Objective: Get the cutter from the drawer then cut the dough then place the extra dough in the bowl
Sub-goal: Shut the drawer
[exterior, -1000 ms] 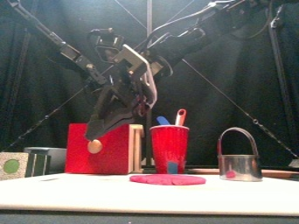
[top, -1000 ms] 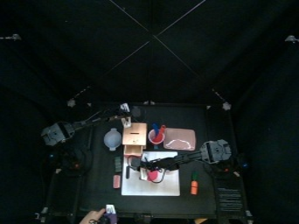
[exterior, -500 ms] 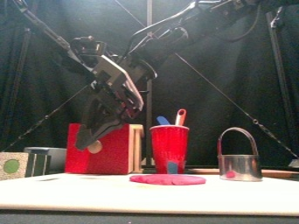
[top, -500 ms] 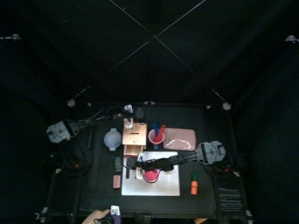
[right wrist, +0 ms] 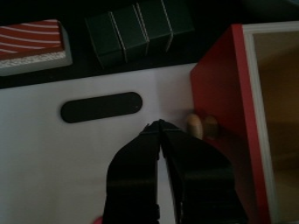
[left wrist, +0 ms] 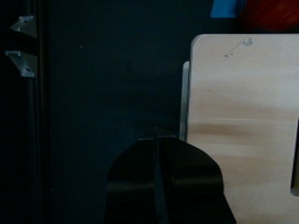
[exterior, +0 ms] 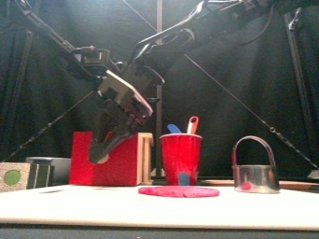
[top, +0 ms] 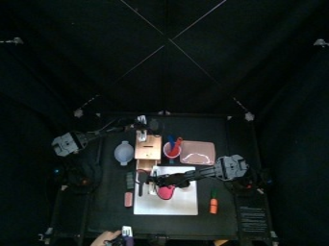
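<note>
cutter (exterior: pixel 255 166) already out of the drawer, standing on the white board (right wrist: pixel 59 162) with the wire handle up, easy to grab from above. just beside it, not touching, the flat red dough (exterior: pixel 178 191), not cut yet. behind the dough, the red cup (exterior: pixel 181 157)

right gripper (right wrist: pixel 158 129) in front of the wooden box (left wrist: pixel 251 96), tips aimed at the little knob (right wrist: pixel 198 125) on the red drawer front (right wrist: pixel 222 79). jaws pressed tight together, holding nothing, good for poking or pushing, not for grabbing. drawer shut all the way or a bit open? hard to tell from here

left gripper (left wrist: pixel 159 144) up over the top of the box near its edge, jaws pressed together too, empty. best guess: parked there to keep out of the way, or to stop the box from sliding

bowl (top: pixel 123 151) on the left side of the box, ready for the extra dough. next job, by my guess: pull back from the drawer, open up, take the cutter by the handle
</note>
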Robot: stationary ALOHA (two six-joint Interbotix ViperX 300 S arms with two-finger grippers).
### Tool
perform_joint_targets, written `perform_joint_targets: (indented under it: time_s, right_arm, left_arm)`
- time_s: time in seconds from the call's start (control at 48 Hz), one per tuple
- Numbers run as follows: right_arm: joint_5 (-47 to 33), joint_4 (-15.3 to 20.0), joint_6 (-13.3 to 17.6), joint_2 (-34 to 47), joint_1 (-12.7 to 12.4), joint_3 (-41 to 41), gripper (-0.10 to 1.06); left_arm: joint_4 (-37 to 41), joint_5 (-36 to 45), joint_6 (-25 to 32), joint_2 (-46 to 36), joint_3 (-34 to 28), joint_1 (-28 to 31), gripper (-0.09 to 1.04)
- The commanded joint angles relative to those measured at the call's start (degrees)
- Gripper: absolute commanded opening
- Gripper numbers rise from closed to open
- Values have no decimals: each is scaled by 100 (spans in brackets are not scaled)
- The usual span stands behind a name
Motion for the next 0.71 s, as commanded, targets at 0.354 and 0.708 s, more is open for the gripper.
perform_joint_targets:
  time_s: [0.354, 0.708]
  right_arm:
    - [18, -97, 35, -141, -141, -141, 14]
    - [70, -167, 0, -193, -404, -88, 14]
  left_arm:
    - [-18, -18, 0, -62, -141, 0, 33]
    - [-9, 53, 9, -62, -114, 9, 33]
